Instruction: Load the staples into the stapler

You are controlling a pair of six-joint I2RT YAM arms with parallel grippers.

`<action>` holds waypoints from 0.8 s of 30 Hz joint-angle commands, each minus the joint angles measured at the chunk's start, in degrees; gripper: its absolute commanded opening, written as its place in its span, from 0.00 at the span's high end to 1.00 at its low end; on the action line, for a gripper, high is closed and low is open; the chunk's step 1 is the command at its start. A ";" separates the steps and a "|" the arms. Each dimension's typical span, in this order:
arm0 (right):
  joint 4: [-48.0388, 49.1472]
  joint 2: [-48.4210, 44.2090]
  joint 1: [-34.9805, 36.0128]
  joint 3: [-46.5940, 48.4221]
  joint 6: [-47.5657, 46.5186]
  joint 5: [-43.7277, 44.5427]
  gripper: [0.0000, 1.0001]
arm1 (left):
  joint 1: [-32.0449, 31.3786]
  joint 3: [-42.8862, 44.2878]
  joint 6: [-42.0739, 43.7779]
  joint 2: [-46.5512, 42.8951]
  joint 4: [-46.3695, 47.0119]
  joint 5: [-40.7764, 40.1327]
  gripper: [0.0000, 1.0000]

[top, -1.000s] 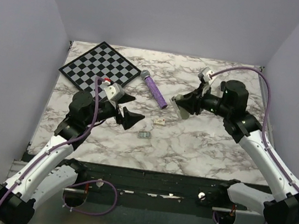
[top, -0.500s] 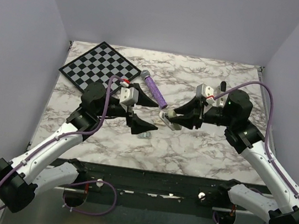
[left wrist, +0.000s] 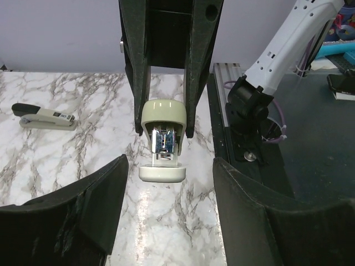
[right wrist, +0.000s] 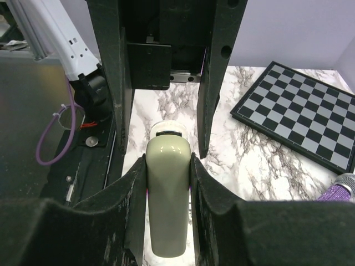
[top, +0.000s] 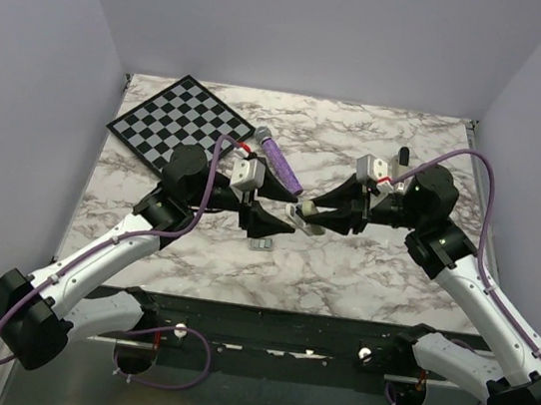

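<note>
A cream stapler (right wrist: 169,210) is clamped by its body between my right gripper's (right wrist: 168,160) fingers and held above the table, its front end pointing at the left arm. The left wrist view looks at the stapler (left wrist: 162,138) head-on, with its top lifted off its base and shiny metal showing inside. My left gripper (left wrist: 169,191) stands open just short of that front end, nothing between its fingers. From above, the two grippers (top: 270,221) (top: 321,213) meet at mid-table around the stapler (top: 305,217). The staples (top: 261,247), a small grey block, lie on the marble below the left gripper.
A checkerboard (top: 186,122) lies at the back left, with a purple cylinder (top: 281,164) beside it. A second stapler, black and grey (left wrist: 44,116), rests on the marble at the left of the left wrist view. The table's near edge has a black rail (top: 284,320).
My left arm swung right, up to the stapler's front end, and its jaws narrowed somewhat. The right arm brought the stapler left and higher, then slowed.
</note>
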 commanded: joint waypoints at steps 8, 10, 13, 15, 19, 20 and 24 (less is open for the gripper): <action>5.13 -1.17 1.43 -0.69 1.39 -1.18 0.99 | -1.10 1.74 2.46 0.41 -0.26 1.18 0.41; 5.13 -1.00 1.60 -0.69 1.30 -0.83 0.99 | -1.19 1.74 2.29 0.33 -0.35 1.27 0.44; 5.30 -0.82 1.95 -0.60 1.47 -0.39 0.99 | -1.36 1.74 2.02 0.24 -0.26 1.09 0.54; 5.30 -0.73 2.22 -0.51 1.56 -0.21 0.99 | -1.36 1.65 1.76 0.24 -0.09 0.30 0.70; 7.40 -1.52 2.22 -1.73 2.70 1.54 0.99 | -1.36 0.34 0.09 -1.42 2.37 -1.89 1.00; 8.37 -1.87 2.22 -2.26 3.32 1.98 0.99 | -1.36 -0.88 -0.35 -2.04 4.11 -2.59 1.00; 16.79 -3.72 2.22 -5.34 9.45 4.09 0.99 | -1.19 -4.23 -1.75 -5.20 6.59 -8.30 1.00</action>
